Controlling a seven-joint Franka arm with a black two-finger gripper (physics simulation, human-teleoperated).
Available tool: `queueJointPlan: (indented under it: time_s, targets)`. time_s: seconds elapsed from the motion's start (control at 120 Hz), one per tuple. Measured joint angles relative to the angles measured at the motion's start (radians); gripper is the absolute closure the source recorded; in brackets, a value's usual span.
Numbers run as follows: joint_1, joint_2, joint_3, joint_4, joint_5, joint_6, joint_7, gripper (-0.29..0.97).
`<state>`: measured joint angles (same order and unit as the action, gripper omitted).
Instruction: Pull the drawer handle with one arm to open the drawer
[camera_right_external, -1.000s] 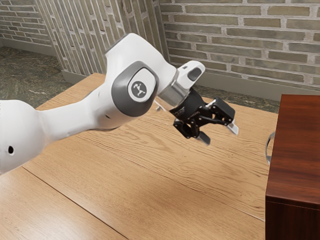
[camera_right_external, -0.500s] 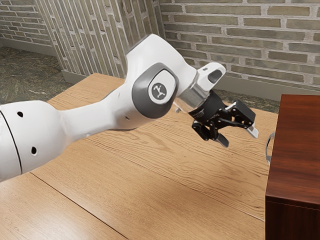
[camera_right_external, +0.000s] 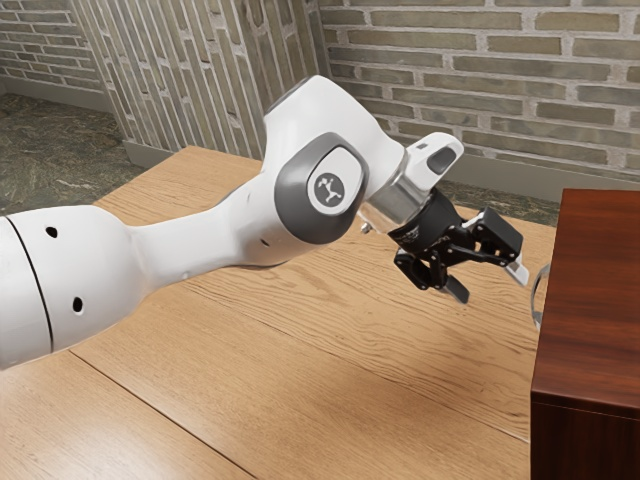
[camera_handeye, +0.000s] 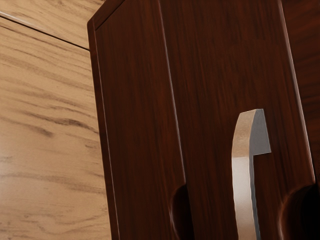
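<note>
The arm (camera_right_external: 200, 240) holds its jaws spread and empty above the worktop (camera_right_external: 300, 360), level with and just short of the pale curved handle (camera_right_external: 537, 293) on the dark wooden drawer (camera_right_external: 592, 300) at the exterior view's right, evidently so that the handle can pass between them.

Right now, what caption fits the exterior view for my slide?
Open claw hovers over a wooden table, near the grey handle of a dark cabinet.

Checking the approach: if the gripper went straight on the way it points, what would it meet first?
Probably the pale handle, just ahead of the open gripper on the dark drawer front; exact alignment is unclear.
</note>
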<state>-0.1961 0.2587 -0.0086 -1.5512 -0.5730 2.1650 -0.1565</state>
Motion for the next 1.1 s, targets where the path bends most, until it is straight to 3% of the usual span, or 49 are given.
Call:
queueJointPlan:
  time_s: [0.75, 1.1]
  targets:
    - [0.001, 0.056, -0.021, 0.037, -0.015, 0.004, -0.001, 0.04]
    - [0.005, 0.053, -0.02, 0.027, -0.031, 0.002, -0.003, 0.19]
